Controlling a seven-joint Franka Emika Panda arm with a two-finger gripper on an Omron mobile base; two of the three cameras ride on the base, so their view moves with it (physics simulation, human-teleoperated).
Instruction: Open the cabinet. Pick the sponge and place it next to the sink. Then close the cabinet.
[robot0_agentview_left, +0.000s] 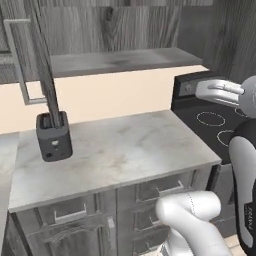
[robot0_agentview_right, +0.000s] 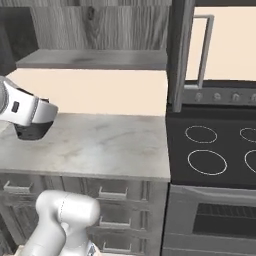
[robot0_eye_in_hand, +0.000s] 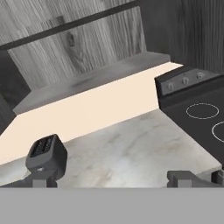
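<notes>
The cabinet (robot0_agentview_left: 115, 27) stands open above the counter, and its bare wood-grain inside and bottom shelf (robot0_agentview_right: 95, 58) show. Its left door (robot0_agentview_left: 44, 75) is seen edge-on with a silver bar handle (robot0_agentview_left: 17, 60). Its right door (robot0_agentview_right: 179, 55) also hangs swung out, handle (robot0_agentview_right: 205, 50) facing right. In the hand view my gripper (robot0_eye_in_hand: 113, 180) is open wide, nothing between its fingertips (robot0_eye_in_hand: 41, 178), and it looks over the counter toward the cabinet shelf (robot0_eye_in_hand: 92, 78). The sponge and the sink are out of view.
A black toaster (robot0_agentview_left: 54, 137) stands at the back left of the marble counter (robot0_agentview_left: 125, 145). A black stove (robot0_agentview_right: 215, 145) with ring burners adjoins the counter on the right. Drawers with horizontal handles (robot0_agentview_left: 167, 187) sit below the counter.
</notes>
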